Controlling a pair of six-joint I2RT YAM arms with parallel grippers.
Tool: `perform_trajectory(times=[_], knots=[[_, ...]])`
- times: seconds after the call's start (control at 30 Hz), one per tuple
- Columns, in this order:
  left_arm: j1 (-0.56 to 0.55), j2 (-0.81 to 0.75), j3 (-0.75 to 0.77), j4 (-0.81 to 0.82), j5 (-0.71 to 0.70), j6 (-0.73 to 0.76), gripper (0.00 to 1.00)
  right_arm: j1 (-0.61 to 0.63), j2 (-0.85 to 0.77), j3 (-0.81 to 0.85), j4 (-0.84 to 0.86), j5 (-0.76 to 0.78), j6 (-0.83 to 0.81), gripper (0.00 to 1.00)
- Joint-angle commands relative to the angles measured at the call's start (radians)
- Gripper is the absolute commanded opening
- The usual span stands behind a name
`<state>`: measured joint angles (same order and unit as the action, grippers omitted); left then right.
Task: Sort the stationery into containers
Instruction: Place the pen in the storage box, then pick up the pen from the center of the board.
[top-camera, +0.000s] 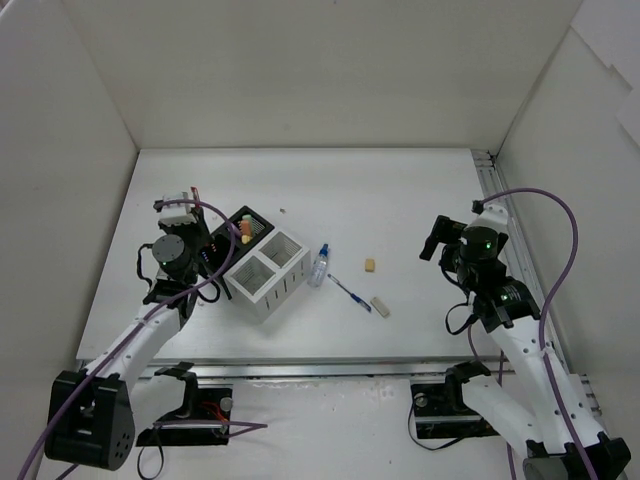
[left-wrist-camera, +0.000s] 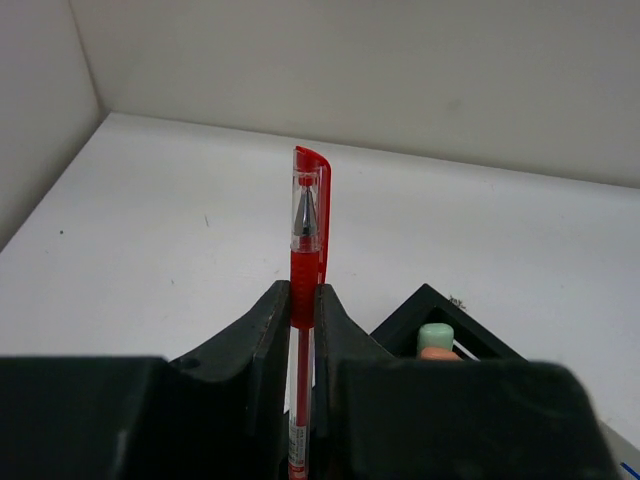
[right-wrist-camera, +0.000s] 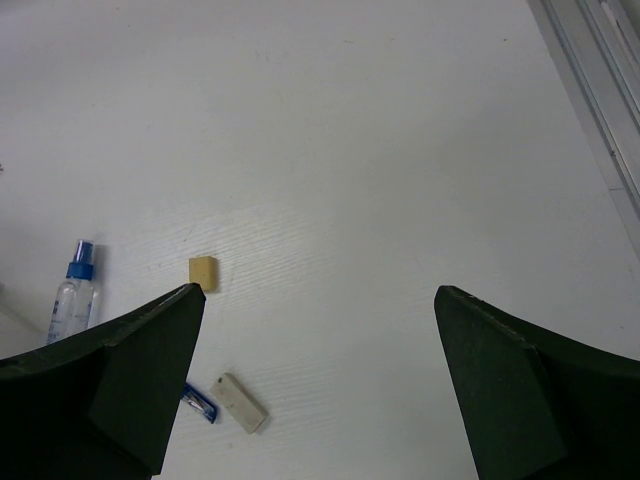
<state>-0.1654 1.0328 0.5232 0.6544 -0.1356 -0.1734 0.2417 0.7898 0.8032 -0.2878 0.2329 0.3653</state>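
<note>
My left gripper is shut on a red pen, which stands up between the fingers with its capped end pointing away. In the top view this gripper sits just left of the black box, which holds pastel highlighters. A green highlighter shows in a corner of the black box. The white slatted box lies beside it. My right gripper is open above the table with nothing between its fingers. To its left lie a tan eraser, a pale eraser, a blue pen's end and a blue-capped bottle.
White walls enclose the table on the left, back and right. A metal rail runs along the right edge. The bottle, blue pen and both erasers lie between the two arms.
</note>
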Motion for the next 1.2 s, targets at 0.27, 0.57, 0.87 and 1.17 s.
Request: perform_trajectory(times=[0.27,0.57,0.87,1.17], knots=[[0.014,-0.051,-0.138,0.245,0.09,-0.144,0.06,-0.005,0.0,-0.016,0.085,-0.029,-0.017,0.98],[-0.023,-0.307,-0.138,0.004,0.074,-0.184,0.73,0.132,0.064,-0.013,0.088,-0.173,-0.184,0.98],[-0.042,-0.424,0.032,-0.416,0.164,-0.224,1.0,0.36,0.426,0.088,0.052,-0.262,-0.333,0.98],[-0.062,-0.444,0.073,-0.512,0.379,-0.218,1.0,0.442,0.687,0.139,0.016,-0.277,-0.356,0.81]])
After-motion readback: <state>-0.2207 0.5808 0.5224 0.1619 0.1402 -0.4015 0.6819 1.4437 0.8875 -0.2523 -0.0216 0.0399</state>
